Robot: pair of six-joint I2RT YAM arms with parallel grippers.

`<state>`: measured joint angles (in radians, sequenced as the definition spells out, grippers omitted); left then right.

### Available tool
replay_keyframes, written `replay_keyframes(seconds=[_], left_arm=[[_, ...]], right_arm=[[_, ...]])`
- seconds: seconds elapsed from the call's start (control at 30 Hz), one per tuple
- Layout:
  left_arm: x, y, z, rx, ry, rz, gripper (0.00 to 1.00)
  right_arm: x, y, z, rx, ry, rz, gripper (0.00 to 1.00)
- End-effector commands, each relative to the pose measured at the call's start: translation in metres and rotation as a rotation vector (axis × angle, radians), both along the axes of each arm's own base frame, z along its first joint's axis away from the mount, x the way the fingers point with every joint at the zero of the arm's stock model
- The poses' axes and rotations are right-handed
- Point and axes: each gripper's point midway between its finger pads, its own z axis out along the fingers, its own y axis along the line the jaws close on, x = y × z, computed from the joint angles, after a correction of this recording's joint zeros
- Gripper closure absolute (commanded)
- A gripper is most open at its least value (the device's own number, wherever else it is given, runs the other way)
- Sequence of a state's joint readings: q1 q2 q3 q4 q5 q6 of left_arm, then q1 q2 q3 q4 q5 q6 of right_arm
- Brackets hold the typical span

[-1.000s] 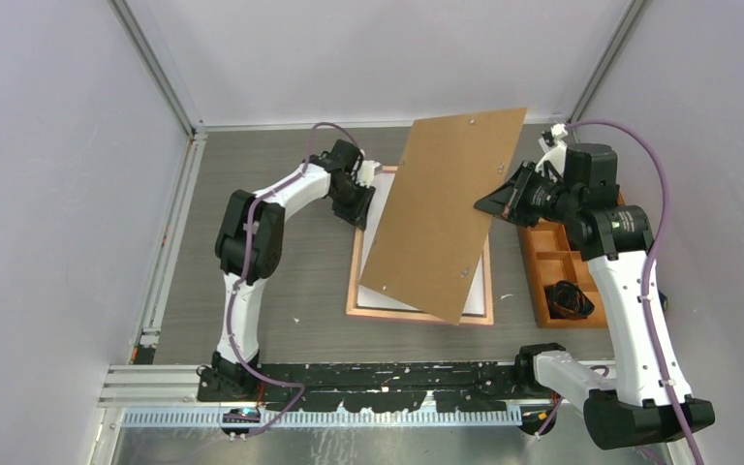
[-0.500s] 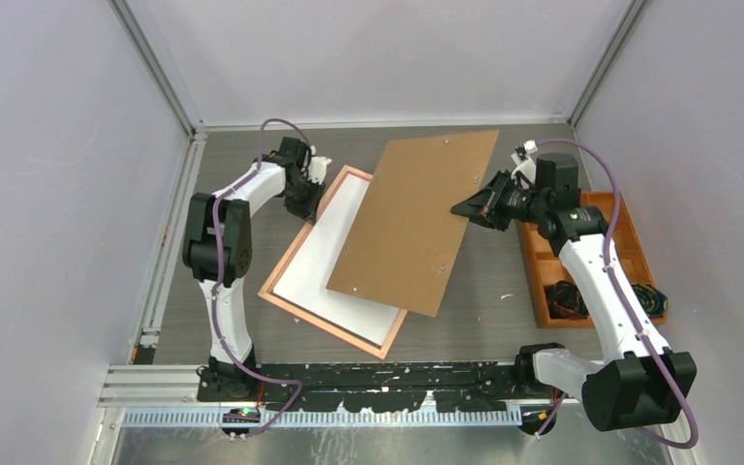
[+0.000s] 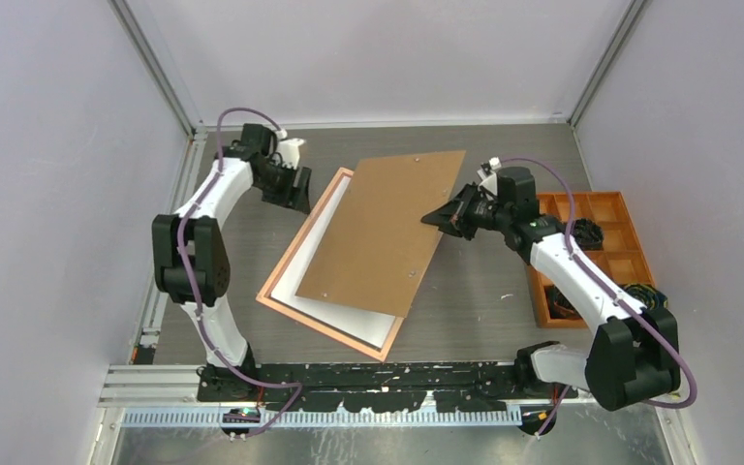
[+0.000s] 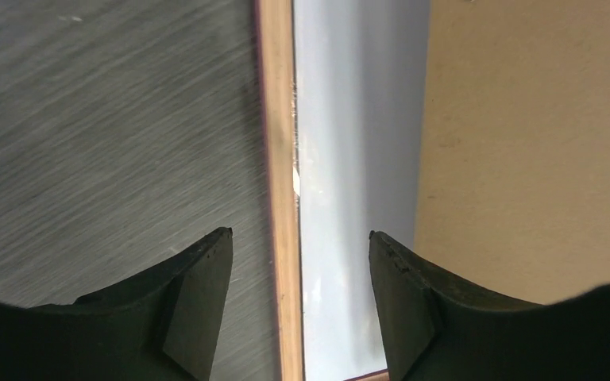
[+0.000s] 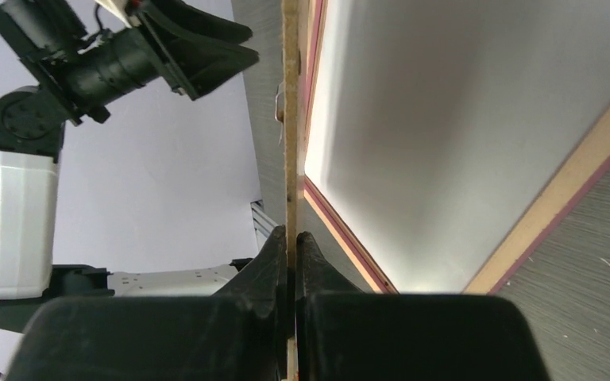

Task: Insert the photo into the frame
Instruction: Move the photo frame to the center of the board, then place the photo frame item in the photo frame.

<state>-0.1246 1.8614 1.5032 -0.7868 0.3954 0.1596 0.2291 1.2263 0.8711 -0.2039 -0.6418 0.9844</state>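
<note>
Photo (image 3: 349, 315) white-side-up in frame (image 3: 320, 328); right end effector (image 3: 443, 219) pinches backing board (image 3: 387, 228); left end effector (image 3: 295, 199) open.

- I have the frame (image 3: 320, 329) lying flat and askew in the middle of the desk (image 3: 252, 242).
- The photo (image 3: 341, 312) lies inside the frame, back upward.
- The backing board (image 3: 387, 228) covers the frame's right part and juts out past its right side.
- My right fingers (image 5: 274, 270) pinch the board's right edge.
- My left fingers (image 4: 198, 302) are open above the desk, just left of the frame's left rail near its far corner.
- The compartment tray (image 3: 605, 206) sits at the desk's right edge, apart from the frame.
</note>
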Motion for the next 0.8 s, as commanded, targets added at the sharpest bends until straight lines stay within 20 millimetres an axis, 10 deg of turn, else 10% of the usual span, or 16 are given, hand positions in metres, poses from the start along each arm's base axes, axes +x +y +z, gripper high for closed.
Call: replay_keyframes(seconds=[0.0,0.3,0.77], left_arm=[[0.008,0.025,0.039,-0.040,-0.077,0.000,0.35],[0.001,0.113,-0.018,0.210,-0.072,-0.013,0.37],[-0.032,0.124,-0.068,0.329,-0.091,-0.146,0.41]], right_arm=[[0.018,0.020,0.031,0.073,-0.146,-0.010,0.99],[0.033,0.035,0.006,0.103,-0.124,-0.079,0.99],[0.023,0.067,-0.015,0.159,-0.081,-0.050,0.99]])
